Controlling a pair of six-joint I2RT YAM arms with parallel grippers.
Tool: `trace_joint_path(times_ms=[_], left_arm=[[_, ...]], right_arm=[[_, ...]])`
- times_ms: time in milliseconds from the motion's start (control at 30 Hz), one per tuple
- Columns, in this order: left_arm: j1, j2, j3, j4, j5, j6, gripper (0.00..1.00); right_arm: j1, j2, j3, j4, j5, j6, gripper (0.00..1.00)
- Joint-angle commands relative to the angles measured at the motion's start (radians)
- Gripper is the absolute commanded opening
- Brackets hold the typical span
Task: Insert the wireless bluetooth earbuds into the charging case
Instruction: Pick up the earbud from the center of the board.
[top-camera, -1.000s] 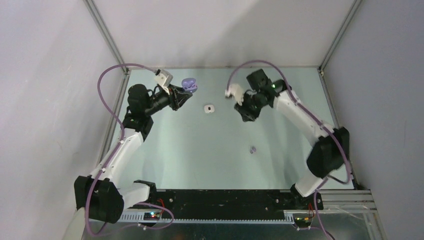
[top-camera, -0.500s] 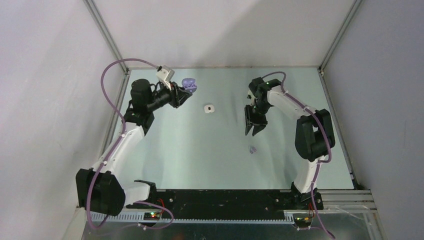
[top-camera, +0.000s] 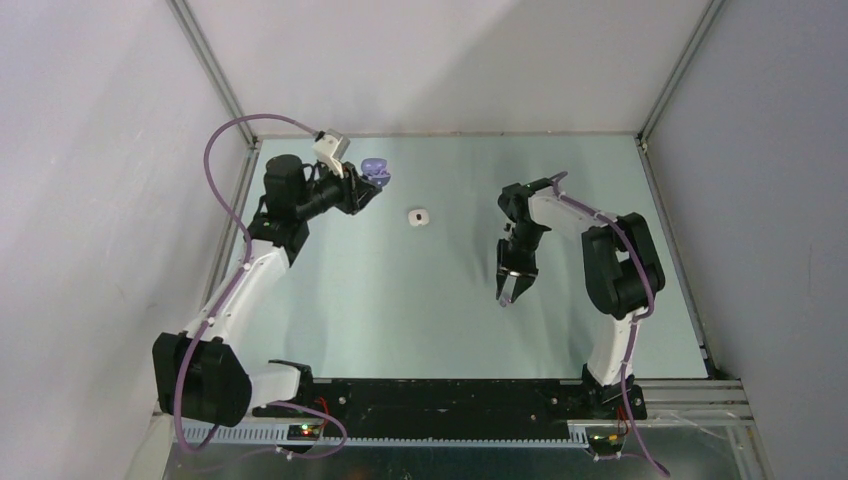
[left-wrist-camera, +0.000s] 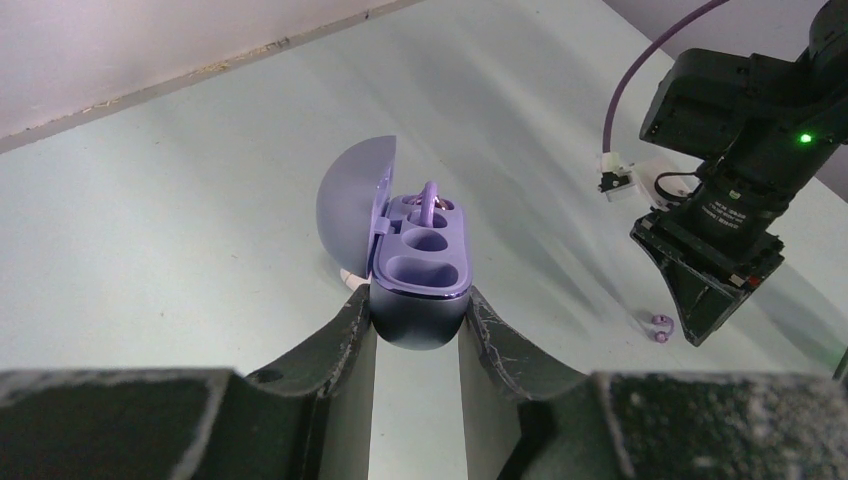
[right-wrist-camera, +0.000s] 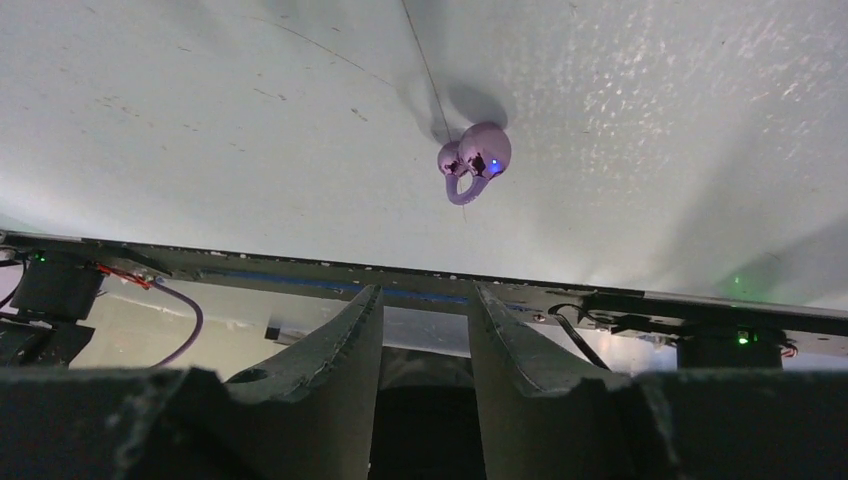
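The left hand (left-wrist-camera: 415, 302) is clamped on the open purple charging case (left-wrist-camera: 420, 270), lid tipped back to expose the wells; 1 seated earbud (left-wrist-camera: 431, 203) is already inside. The right hand (right-wrist-camera: 427, 295) hangs over the loose earbud (right-wrist-camera: 472, 160) on the surface (right-wrist-camera: 200, 120), jaws partly apart and empty, seemingly lined up to pick it.

We see our left end effector (left-wrist-camera: 417, 305) clamped on the base of the purple case (left-wrist-camera: 420, 270), one finger on each side. The case is open, its lid (left-wrist-camera: 352, 205) standing up on the left. An earbud (left-wrist-camera: 431, 200) sits in the far well; the nearer well shows bare. To the right, the dark right end effector (left-wrist-camera: 705, 300) points down at the tabletop (left-wrist-camera: 180, 230), just beside a loose earbud (left-wrist-camera: 658, 327) lying there.
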Motion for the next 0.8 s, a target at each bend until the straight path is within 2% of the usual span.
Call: trace_joint_path(times_ms=[0,267,767], left_arm=[[-0.004,-0.017,0.036,0.017,-0.026,0.021,0.00],[-0.003,-0.016,0.040,-0.018,-0.034,0.037,0.00],[-0.003,-0.006,0.033,-0.019,-0.038,0.034,0.00]], right_arm=[[-0.011,0.022,-0.017,-0.008,0.025,0.058,0.39],[-0.027,0.071,-0.008,0.011,0.088,0.091,0.37],[-0.040,0.135,0.016,0.064,0.073,0.117,0.35]])
